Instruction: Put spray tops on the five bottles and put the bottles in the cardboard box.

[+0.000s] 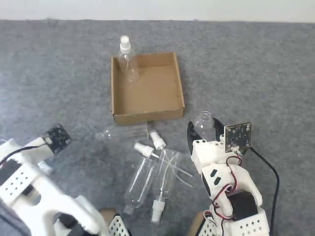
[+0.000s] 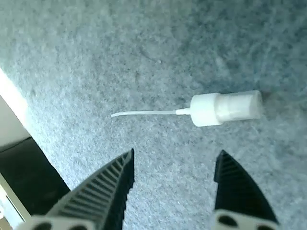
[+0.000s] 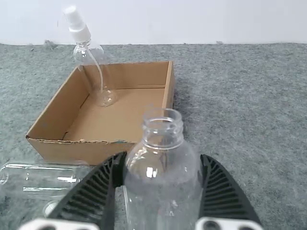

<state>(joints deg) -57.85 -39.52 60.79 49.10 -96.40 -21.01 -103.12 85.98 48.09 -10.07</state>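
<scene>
We see clear plastic bottles and white tops on nubbly grey carpet (image 1: pixel 256 73). We count five bottles: a capped bottle (image 1: pixel 129 61) stands in the shallow cardboard box (image 1: pixel 147 116) ahead of the right gripper (image 3: pixel 160 163), and three lie between the grippers. The right jaws clasp the fifth, an open-necked bottle (image 3: pixel 162 143). The left gripper (image 2: pixel 176 154) gapes wide and holds nothing — just beyond its tips lies a spray top (image 2: pixel 225 109).

Base of open bottle (image 3: pixel 162 163) cut off at view's edge; sides partly hidden behind right fingers (image 3: pixel 91 196). One end of lying bottle (image 3: pixel 38 178) cut off. In high view, left arm (image 1: pixel 34 191) at 7 o'clock on surface (image 1: pixel 256 59) blurred, cut by edge.
</scene>
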